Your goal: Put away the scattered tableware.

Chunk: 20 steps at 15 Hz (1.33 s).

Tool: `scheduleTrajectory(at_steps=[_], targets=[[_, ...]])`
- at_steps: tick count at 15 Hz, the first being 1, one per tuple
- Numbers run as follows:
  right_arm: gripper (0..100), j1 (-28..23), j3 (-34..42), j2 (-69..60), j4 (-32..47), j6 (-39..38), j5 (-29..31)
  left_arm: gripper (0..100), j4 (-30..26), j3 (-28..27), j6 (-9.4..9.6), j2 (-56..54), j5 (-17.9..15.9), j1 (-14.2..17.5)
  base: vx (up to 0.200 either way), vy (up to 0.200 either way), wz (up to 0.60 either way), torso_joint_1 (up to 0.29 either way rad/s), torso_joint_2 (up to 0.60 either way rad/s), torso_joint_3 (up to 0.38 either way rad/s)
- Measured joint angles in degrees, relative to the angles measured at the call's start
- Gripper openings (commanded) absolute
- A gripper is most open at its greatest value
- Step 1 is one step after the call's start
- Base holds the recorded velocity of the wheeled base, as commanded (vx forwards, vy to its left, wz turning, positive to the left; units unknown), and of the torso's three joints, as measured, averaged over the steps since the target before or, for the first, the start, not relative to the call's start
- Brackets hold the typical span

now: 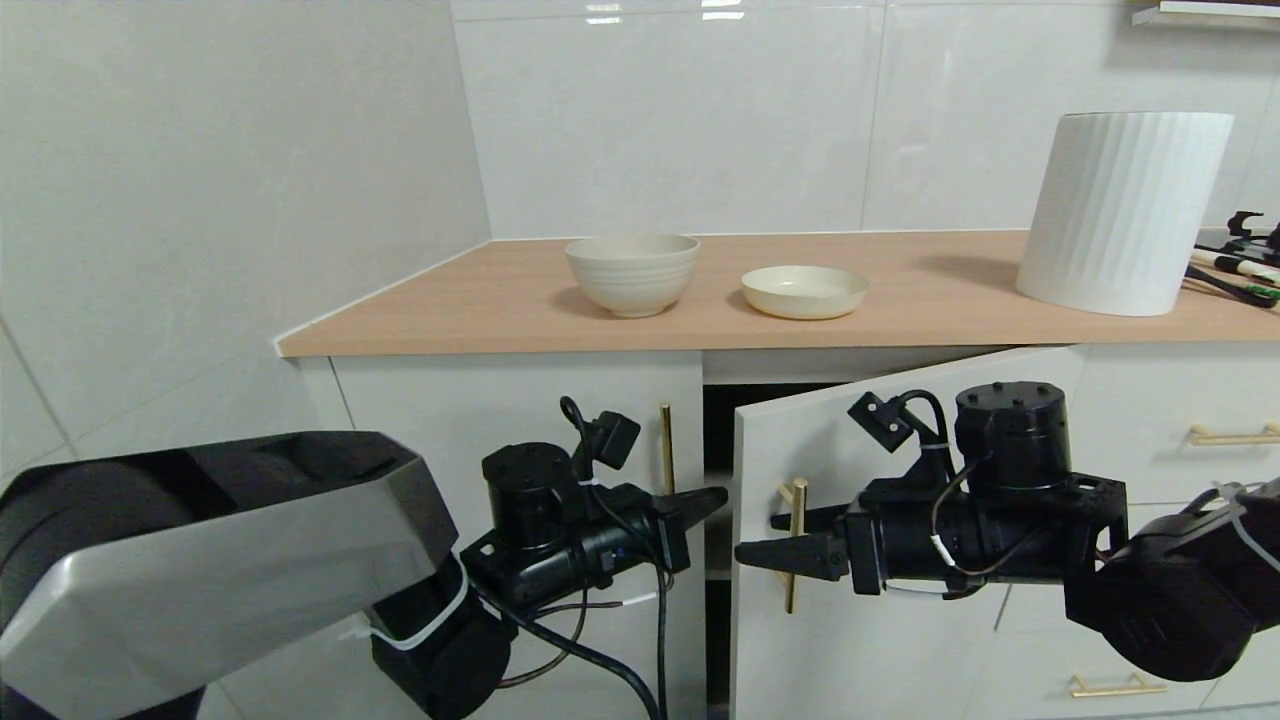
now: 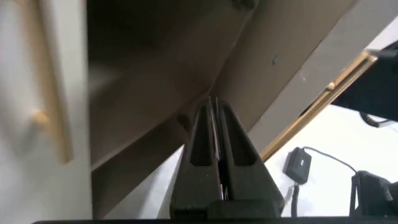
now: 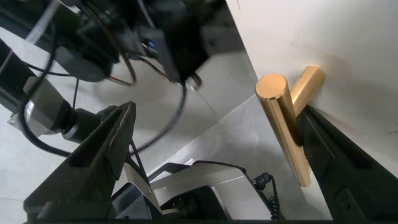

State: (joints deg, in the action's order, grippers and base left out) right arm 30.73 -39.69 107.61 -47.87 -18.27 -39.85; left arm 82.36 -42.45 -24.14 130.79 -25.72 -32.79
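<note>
**A:** Which way does the brass handle [image 1: 793,590] lie from the right gripper [image 1: 760,537]?

**B:** It stands upright on the ajar door [image 1: 850,640], long axis vertical. The right gripper points at it level, across that axis. Its jaws are spread wide with one finger on each side of the bar, not clamped.

**A:** And the left gripper [image 1: 712,497]?

**B:** Just beside the handle, toward the dark gap, fingers pressed together on nothing. The right arm is nearer, but I judge opening the door falls to the left.

**A:** The tableware?

**B:** Well above the handle, on the counter [image 1: 500,300]. There is a ribbed bowl [image 1: 631,272] with a shallow dish [image 1: 804,290] near it, not touching.
</note>
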Motion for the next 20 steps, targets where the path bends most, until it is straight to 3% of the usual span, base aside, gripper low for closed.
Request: scheduleTrajectory(at_steps=[8,16,20], targets=[[100,0.02,0.80,-1.35,0.11,0.16,-0.02,0,-3.21,-6.39,0.00,3.16,-1.32,-3.40,0.000,0.000,0.00,0.000,0.00,0.000],[100,-4.50,8.19,-4.19,0.04,4.16,3.23,0,-3.18,-7.63,-0.05,3.35,-2.39,-3.83,0.000,0.000,0.00,0.000,0.00,0.000],[100,-5.02,15.69,-10.18,0.02,4.07,2.79,0,-3.21,-7.39,-0.09,3.33,-2.46,-3.89,0.000,0.000,0.00,0.000,0.00,0.000]])
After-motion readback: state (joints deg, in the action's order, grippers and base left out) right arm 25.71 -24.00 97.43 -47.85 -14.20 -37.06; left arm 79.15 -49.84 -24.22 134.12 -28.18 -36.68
